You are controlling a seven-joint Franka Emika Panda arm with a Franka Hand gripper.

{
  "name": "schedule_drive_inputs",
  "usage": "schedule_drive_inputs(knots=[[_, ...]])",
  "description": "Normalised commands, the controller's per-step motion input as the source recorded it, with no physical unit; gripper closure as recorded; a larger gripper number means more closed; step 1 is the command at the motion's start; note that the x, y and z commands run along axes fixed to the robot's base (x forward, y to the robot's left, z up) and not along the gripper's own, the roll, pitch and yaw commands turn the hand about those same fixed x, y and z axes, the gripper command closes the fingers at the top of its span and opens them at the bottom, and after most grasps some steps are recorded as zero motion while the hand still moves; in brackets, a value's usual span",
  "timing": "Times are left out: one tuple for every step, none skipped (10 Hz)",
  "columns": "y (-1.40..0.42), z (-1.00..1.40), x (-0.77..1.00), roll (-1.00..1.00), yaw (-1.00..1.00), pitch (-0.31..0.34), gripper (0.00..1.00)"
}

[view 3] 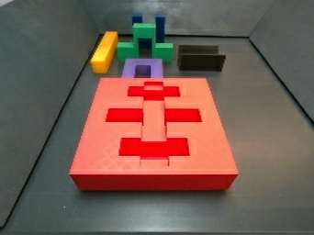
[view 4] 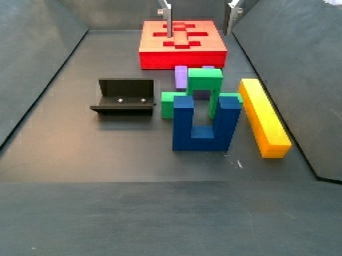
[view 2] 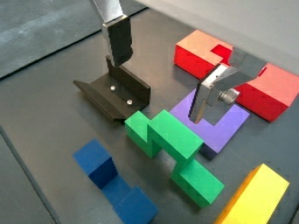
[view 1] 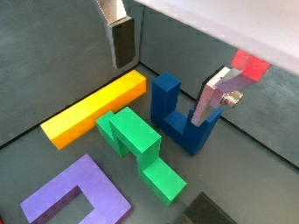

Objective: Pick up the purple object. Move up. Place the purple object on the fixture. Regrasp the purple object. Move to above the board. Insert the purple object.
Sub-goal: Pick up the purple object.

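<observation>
The gripper (view 2: 163, 74) hangs above the pieces, its fingers (view 2: 118, 39) flat brushed silver metal with matt dark pads. The purple object (view 1: 75, 198) looks like smooth matt plastic, as do the green block (view 1: 138, 144), the blue block (view 4: 206, 124) and the yellow bar (view 4: 263, 116). The board (view 3: 153, 128) is matt red with a faintly grainy top. The fixture (view 2: 114, 93), at nine o'clock of the green block, is dull near-black with small pale screw heads. The floor (view 3: 265, 119) is dark grey with a slight sheen
</observation>
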Motion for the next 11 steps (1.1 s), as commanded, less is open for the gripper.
schedule_drive_inputs(knots=[[0.0, -0.03, 0.03, 0.0, 0.0, 0.0, 0.0], [-0.15, -0.11, 0.26, 0.0, -0.05, 0.0, 0.0], [-0.51, -0.16, 0.38, -0.01, -0.07, -0.01, 0.0], [-0.69, -0.2, 0.44, -0.04, -0.02, -0.059, 0.0], [-0.69, -0.26, 0.56, -0.03, 0.0, -0.026, 0.0], [-0.69, -0.26, 0.54, -0.01, 0.0, -0.031, 0.0], [-0.7, -0.28, 0.45, -0.02, 0.0, -0.067, 0.0], [-0.69, -0.3, 0.47, -0.02, 0.0, -0.06, 0.0], [-0.67, -0.33, 0.42, -0.02, 0.0, -0.067, 0.0], [-0.52, -0.43, 0.24, 0.0, -0.01, -0.101, 0.0], [-0.46, -0.5, 0.29, 0.0, 0.0, -0.076, 0.0]])
